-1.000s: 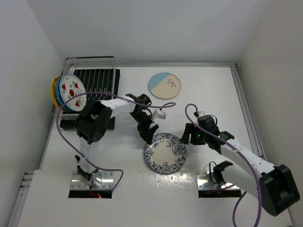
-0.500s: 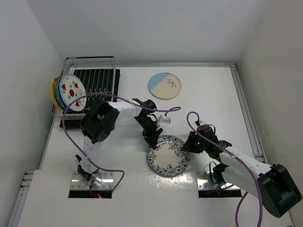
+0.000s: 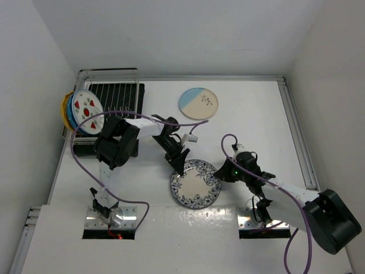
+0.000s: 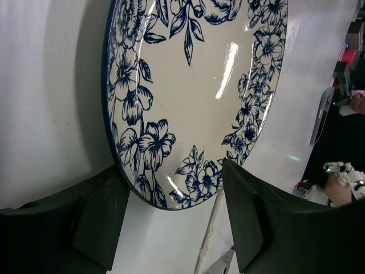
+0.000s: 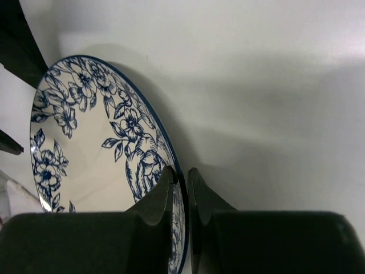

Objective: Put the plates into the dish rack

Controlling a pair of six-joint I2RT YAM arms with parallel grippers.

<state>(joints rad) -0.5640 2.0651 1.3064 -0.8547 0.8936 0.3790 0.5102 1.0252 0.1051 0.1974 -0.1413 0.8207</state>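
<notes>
Progress looks a little past halfway to me. Well beyond the left fingers [image 4: 97, 222], the silver-white wire dish rack [image 3: 111, 94] holds three plates on edge. A white round ceramic plate with red strawberries [image 3: 86, 106] stands in front, with two more round plates [image 3: 65, 114], one yellow-rimmed and one teal, tucked behind it.

Two are left. A round blue-and-cream ceramic plate [image 3: 198, 103] lies flat on the white table [image 3: 251, 108], well beyond both sets of fingers and untouched. A white round ceramic plate with a blue floral pattern [image 3: 195, 183] sits between the two sets.

The right fingers [image 5: 154, 205] are pinched narrow on its rim, which runs straight through them. That edge looks tipped up, with a shadow beneath it. The left fingers stand wide, one to either side of the opposite rim and not clamped. I would say the floral plate is only now being picked up, so its trip to the rack is not yet made.
</notes>
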